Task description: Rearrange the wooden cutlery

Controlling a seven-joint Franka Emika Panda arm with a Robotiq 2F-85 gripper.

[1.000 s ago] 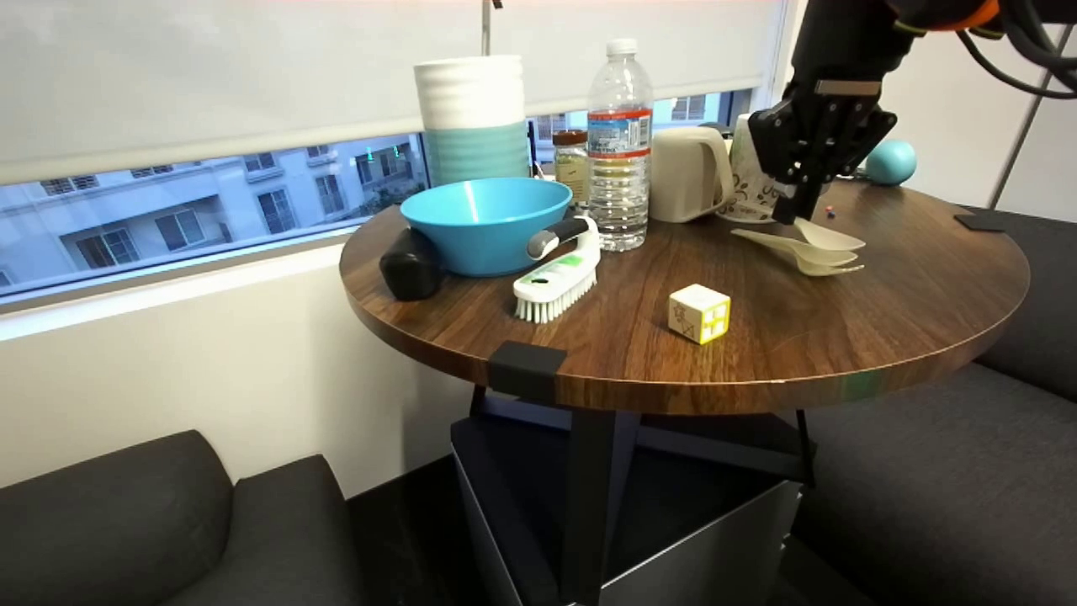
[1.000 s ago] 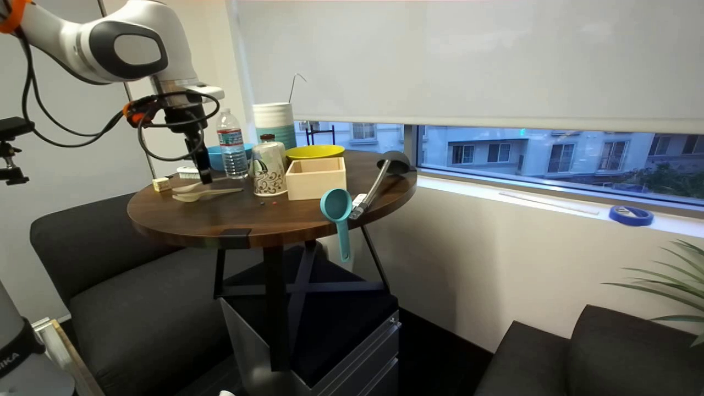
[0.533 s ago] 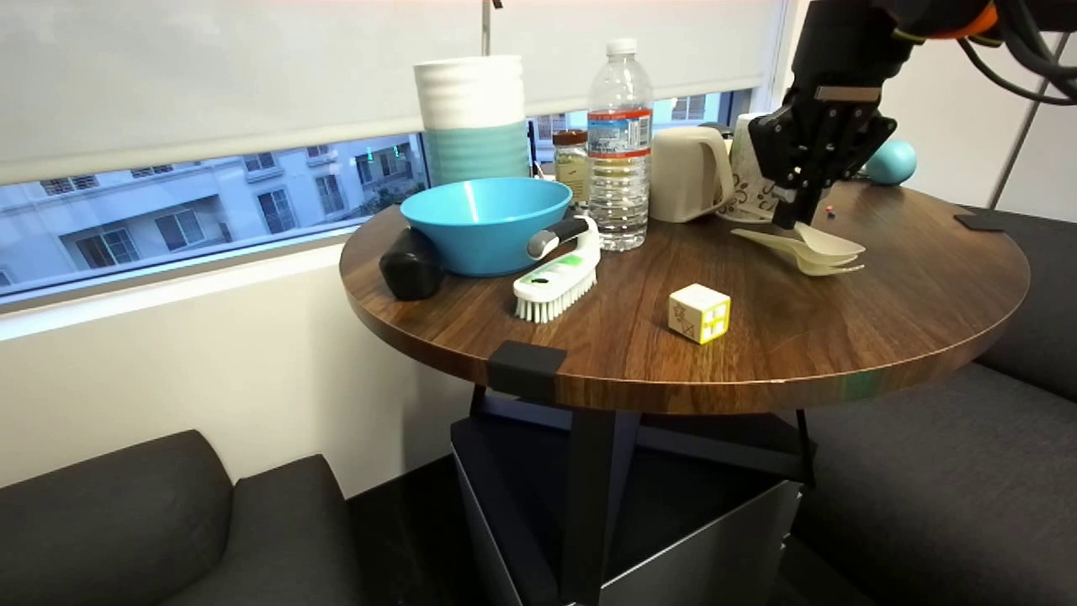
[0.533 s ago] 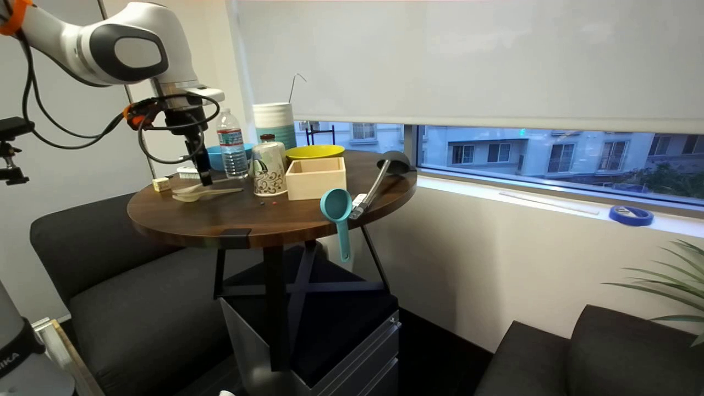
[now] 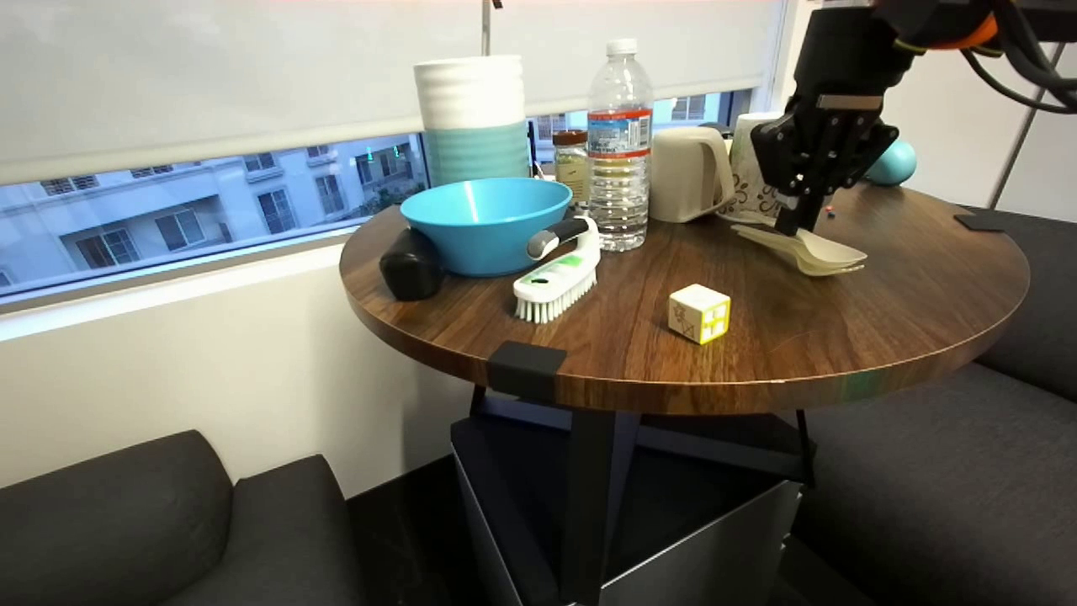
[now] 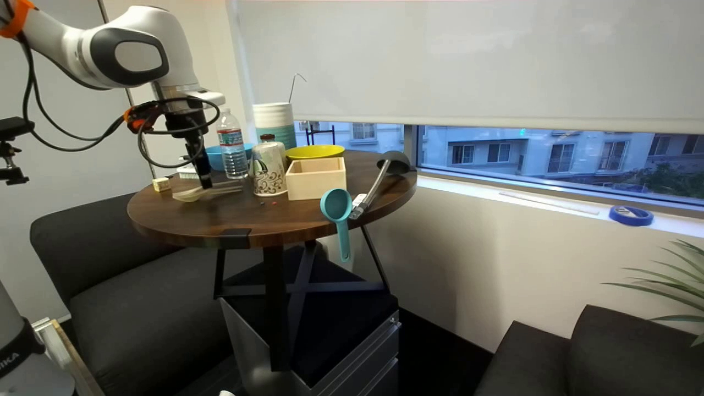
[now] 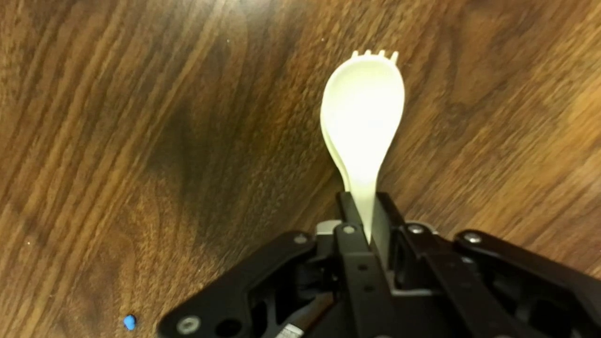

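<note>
OK, claw (image 7: 366,199) arnd spoon handle (image 7: 365,208)

Bottle (image 5: 621,139) on table (image 5: 917,303). In exterior view, from bottle: bowl (image 5: 488,240) left; brush (image 5: 555,276) left, before; jar (image 5: 571,172) left, behind; crock (image 5: 471,101) farther left, behind; mug (image 5: 676,177) right, slightly behind; cube (image 5: 698,314) right, before; cutlery (image 5: 829,252) farther right. In wrist view, fingers (image 7: 348,211) either side of cutlery handle.

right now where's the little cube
In an exterior view, the cube sits near the front table edge, right of the brush and left of the wooden cutlery.
</note>
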